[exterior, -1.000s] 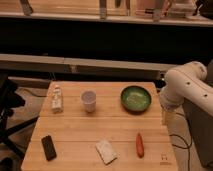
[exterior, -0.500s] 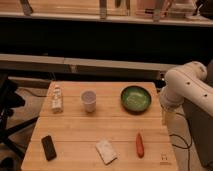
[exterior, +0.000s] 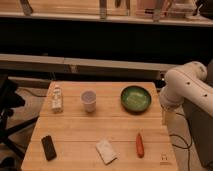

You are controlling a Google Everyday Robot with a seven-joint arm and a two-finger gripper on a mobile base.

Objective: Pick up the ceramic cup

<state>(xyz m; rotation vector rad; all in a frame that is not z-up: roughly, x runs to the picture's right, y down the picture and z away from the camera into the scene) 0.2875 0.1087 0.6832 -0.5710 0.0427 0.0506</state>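
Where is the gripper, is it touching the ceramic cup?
Apart. The camera view shows the gripper at the table's right edge, under the white arm; the ceramic cup stands well clear of it, with the green bowl between them.

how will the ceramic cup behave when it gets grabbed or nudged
The ceramic cup looks rigid and smooth, so probably slippery. Standing upright and narrow, it may tip if nudged high. The gripper hangs past the right edge of the table, away from the cup.
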